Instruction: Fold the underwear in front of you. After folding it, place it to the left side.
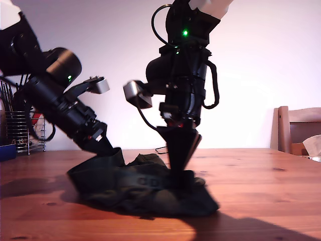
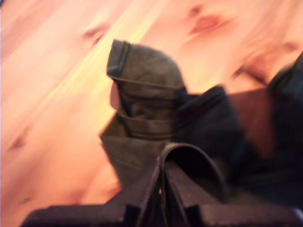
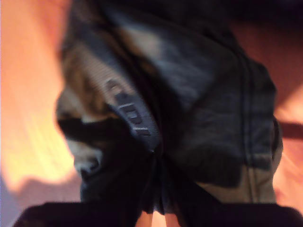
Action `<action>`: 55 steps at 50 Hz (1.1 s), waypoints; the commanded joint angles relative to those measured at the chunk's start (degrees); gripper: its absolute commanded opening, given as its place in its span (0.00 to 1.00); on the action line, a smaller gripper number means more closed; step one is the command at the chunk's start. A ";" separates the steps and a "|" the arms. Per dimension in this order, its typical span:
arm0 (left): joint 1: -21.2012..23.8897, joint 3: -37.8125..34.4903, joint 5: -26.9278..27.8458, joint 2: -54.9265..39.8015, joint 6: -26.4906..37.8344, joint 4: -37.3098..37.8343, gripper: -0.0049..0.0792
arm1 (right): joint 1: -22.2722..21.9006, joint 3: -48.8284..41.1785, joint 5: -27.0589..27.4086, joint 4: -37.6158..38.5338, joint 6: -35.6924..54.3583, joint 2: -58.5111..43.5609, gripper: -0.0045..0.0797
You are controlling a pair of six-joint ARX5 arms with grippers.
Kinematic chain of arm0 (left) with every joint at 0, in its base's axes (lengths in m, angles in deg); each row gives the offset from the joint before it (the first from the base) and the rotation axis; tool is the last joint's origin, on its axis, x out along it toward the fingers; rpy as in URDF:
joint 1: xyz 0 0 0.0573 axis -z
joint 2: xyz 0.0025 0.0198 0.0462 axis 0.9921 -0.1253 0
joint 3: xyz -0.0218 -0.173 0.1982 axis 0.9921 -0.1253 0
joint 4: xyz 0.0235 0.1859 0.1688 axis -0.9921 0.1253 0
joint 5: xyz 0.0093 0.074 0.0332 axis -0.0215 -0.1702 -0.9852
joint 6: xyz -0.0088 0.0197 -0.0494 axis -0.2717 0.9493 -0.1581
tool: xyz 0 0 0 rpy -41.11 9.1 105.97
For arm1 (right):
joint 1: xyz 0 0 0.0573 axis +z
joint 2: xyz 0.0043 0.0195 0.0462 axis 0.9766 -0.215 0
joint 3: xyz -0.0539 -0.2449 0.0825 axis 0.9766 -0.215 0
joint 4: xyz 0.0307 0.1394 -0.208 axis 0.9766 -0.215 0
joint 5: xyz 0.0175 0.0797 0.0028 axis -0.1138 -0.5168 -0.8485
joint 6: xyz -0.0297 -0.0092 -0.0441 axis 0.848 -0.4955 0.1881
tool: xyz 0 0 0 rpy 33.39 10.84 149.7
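Note:
The underwear (image 1: 145,193) lies in a dark, crumpled heap on the wooden table (image 1: 261,191), its lettered waistband facing the exterior view. My first gripper (image 1: 106,148) is the tilted one on the exterior view's left. It is shut on a raised loop of the waistband, which shows at its jaws (image 2: 162,161) with olive cloth (image 2: 142,94) beyond. My second gripper (image 1: 179,171) points straight down into the middle of the heap. It is shut on bunched cloth (image 3: 158,189) beside the lettered band (image 3: 132,118). Both wrist views are blurred.
A wooden chair (image 1: 296,130) and a pale crumpled thing (image 1: 313,145) stand at the exterior view's right edge. A wire rack (image 1: 20,130) and a blue container (image 1: 7,150) sit at the back on the exterior view's left. A dark shape (image 2: 284,113) fills one edge of the first wrist view.

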 commanded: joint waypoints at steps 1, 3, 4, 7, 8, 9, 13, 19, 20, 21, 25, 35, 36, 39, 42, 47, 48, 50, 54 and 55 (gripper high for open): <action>-0.50 1.53 -0.83 1.68 -0.61 -0.20 0.03 | -0.83 1.49 1.46 -0.09 -0.90 0.83 0.04; -0.76 2.21 -1.62 2.36 -1.38 -0.20 0.03 | -1.16 2.21 2.05 -0.09 -1.20 0.96 0.04; -0.90 2.56 -2.25 2.73 -1.81 -0.15 0.03 | -1.27 2.51 2.51 -0.11 -1.31 1.09 0.04; -1.27 3.74 -3.76 3.82 -2.89 0.15 0.03 | -1.88 3.89 3.91 0.00 -1.84 1.51 0.04; -1.42 4.11 -4.31 4.07 -3.28 0.17 0.03 | -1.99 4.48 4.61 0.00 -1.88 1.66 0.04; -1.53 4.39 -4.90 4.37 -3.54 0.17 0.03 | -2.25 5.11 5.20 -0.04 -1.88 1.79 0.04; -2.12 5.44 -7.08 5.22 -4.50 0.22 0.03 | -2.91 7.65 7.69 0.07 -1.97 2.45 0.04; -2.78 6.49 -9.90 6.38 -6.51 0.31 0.03 | -4.11 11.82 10.71 0.17 -2.10 3.30 0.04; -2.86 6.64 -10.16 6.45 -6.71 0.31 0.03 | -4.37 12.37 10.99 0.22 -2.10 3.32 0.04; -2.95 6.91 -10.54 6.51 -6.86 0.28 0.03 | -4.57 13.07 11.17 0.24 -2.16 3.39 0.04; -3.32 8.31 -12.63 6.80 -7.76 0.20 0.03 | -5.29 15.32 12.90 0.20 -2.78 3.41 0.04; -3.85 15.34 -15.23 7.10 -7.91 1.40 0.03 | -7.50 19.63 15.98 0.94 -2.78 3.52 0.04; -3.98 16.22 -15.39 7.10 -7.91 1.53 0.03 | -7.65 19.98 16.17 1.03 -2.80 3.58 0.04; -4.37 18.62 -15.37 7.10 -7.91 2.14 0.03 | -8.37 21.16 16.44 1.62 -2.97 3.61 0.04; -4.68 20.70 -15.37 7.10 -7.93 3.52 0.03 | -8.98 22.58 16.41 1.73 -3.23 3.61 0.04; -5.42 22.56 -15.34 7.10 -8.39 5.86 0.03 | -9.60 24.52 16.81 1.99 -3.34 3.82 0.04; -5.55 22.64 -15.34 7.10 -8.59 6.05 0.03 | -9.77 25.07 16.81 2.16 -3.34 3.87 0.04; -5.81 22.67 -15.32 7.10 -9.05 6.14 0.03 | -10.08 25.92 16.81 2.64 -3.30 4.02 0.04; -6.08 22.67 -15.30 7.10 -9.55 6.58 0.03 | -10.67 28.02 17.00 3.91 -3.32 4.02 0.04; -6.19 22.67 -15.32 7.10 -9.68 6.78 0.03 | -10.84 28.55 17.11 4.31 -3.32 4.02 0.04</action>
